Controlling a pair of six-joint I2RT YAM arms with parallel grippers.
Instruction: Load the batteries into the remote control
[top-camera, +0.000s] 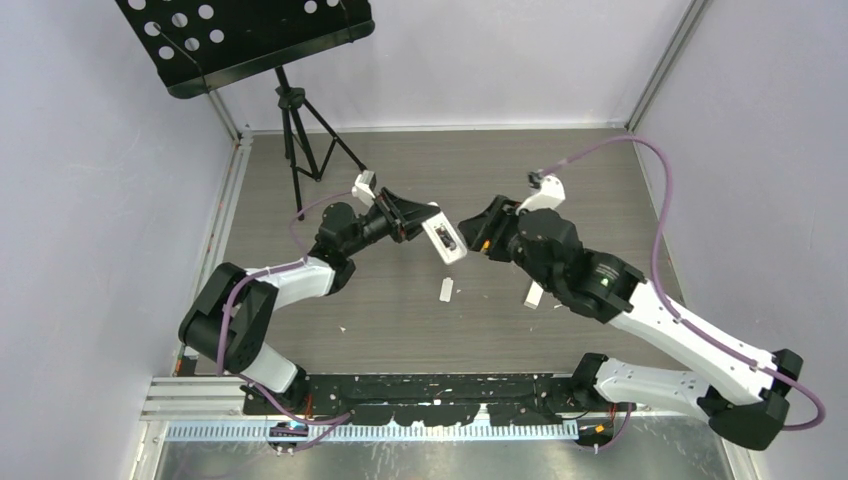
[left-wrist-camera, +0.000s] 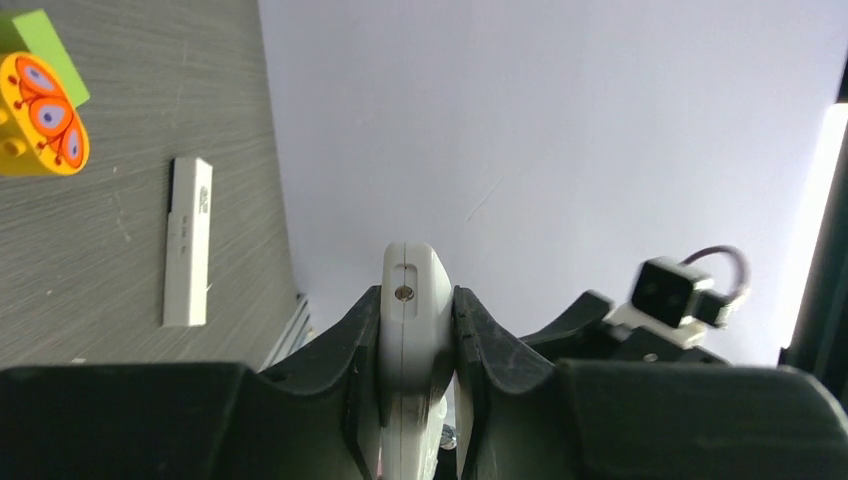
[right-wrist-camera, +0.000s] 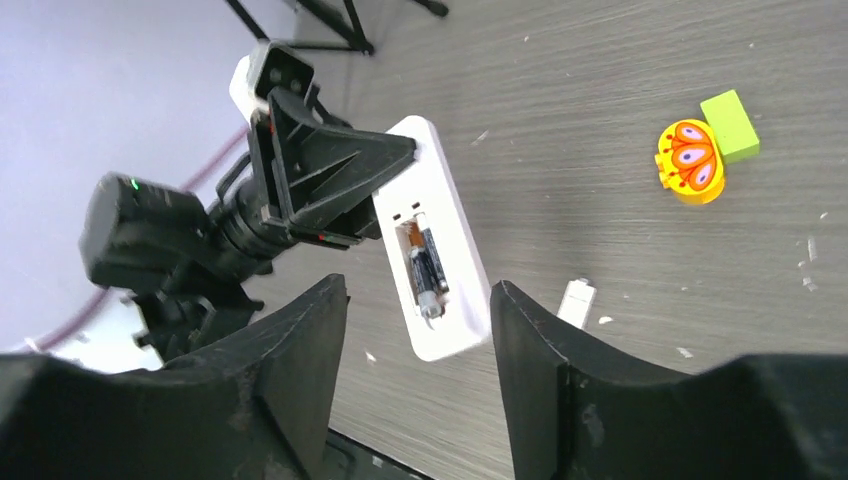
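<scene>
Left tool (top-camera: 405, 220) is pinched tight on the remote (top-camera: 443, 238), holding it up off the desk (top-camera: 380, 320) with its open back turned toward the other arm. The right wrist view shows it best: two batteries (right-wrist-camera: 425, 265) lie side by side in the bay (right-wrist-camera: 412, 218), one dark, one with an orange end. So the loading itself looks done or very nearly so, though I cannot tell whether both are pushed fully home against the contacts. Right tool (right-wrist-camera: 418, 295) hangs just in front of the remote, fingers spread wide, carrying nothing. The step in hand reads as seating or checking the cells. Next, I'd say, comes either a gentle press with one fingertip to bed them flat, or a trip down to the small white piece (right-wrist-camera: 577, 300) on the desk below the remote, which may be the cover. That would call for a shallow pinch on a thin flat part, then lining it up with the bay with the left arm holding steady. The toy (right-wrist-camera: 690, 160) and green block (right-wrist-camera: 730, 125) sit well off to the side.
</scene>
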